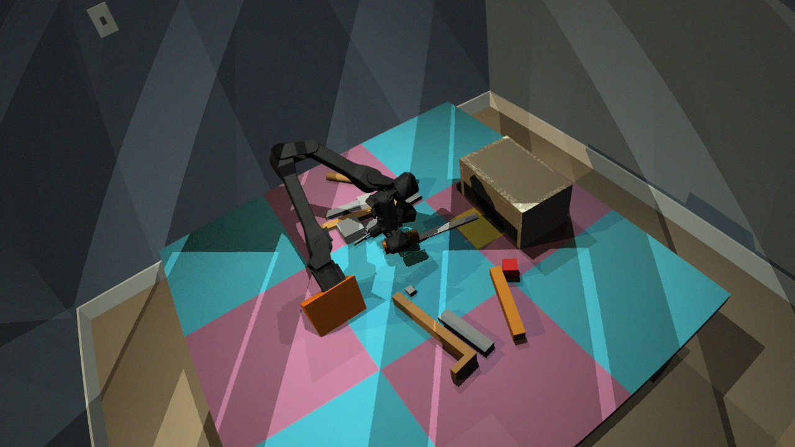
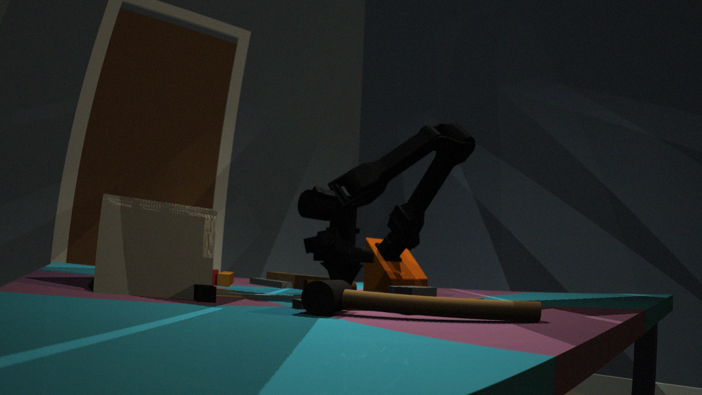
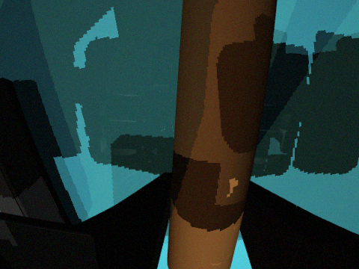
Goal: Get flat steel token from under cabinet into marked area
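Note:
My gripper (image 1: 397,244) (image 3: 203,183) is shut on the round brown handle (image 1: 413,236) (image 3: 228,93) of a tool with a long, flat grey blade (image 1: 445,226). The blade points at the cabinet (image 1: 513,172) (image 2: 152,245), and its tip is over the yellow marked area (image 1: 479,237), outside the cabinet. I cannot tell whether the blade touches the table. Dark vent slots run along the bottom of the cabinet's front. The steel token cannot be made out in any view.
A mallet (image 2: 441,305) lies on the side away from the hooked stick (image 1: 430,324). A grey bar (image 1: 466,332), an orange bar (image 1: 507,303), a red cube (image 1: 509,266) and a small grey cube (image 1: 410,290) lie nearby. A grey block (image 1: 349,229) lies behind the gripper.

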You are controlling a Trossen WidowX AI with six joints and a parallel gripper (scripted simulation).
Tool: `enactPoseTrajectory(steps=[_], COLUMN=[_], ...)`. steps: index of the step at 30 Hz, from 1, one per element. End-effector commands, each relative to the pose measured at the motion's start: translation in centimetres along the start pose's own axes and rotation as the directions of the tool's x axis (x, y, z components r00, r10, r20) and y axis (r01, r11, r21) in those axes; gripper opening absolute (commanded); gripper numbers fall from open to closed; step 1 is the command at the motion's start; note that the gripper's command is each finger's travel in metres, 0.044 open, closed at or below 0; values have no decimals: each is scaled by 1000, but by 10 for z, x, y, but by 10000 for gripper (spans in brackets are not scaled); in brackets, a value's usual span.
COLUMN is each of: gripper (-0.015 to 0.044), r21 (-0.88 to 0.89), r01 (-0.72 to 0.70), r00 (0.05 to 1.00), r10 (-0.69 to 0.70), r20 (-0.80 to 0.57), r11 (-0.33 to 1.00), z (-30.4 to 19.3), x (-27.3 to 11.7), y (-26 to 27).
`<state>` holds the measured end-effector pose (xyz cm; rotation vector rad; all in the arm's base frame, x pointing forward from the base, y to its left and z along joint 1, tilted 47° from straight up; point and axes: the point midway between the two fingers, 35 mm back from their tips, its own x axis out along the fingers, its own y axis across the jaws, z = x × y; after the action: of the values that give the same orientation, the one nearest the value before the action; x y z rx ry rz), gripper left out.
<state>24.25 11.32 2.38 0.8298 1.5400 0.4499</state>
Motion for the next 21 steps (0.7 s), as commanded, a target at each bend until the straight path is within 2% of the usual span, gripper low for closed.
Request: enactPoseTrajectory(steps=[1,21], gripper=[0,0], r21=[-2,-14], r01=[0,-2], r00=[1000,1000], r10=[0,2], r20=[0,0], r11=[1000,1000], z=[2,26], x=[0,0], y=[0,0])
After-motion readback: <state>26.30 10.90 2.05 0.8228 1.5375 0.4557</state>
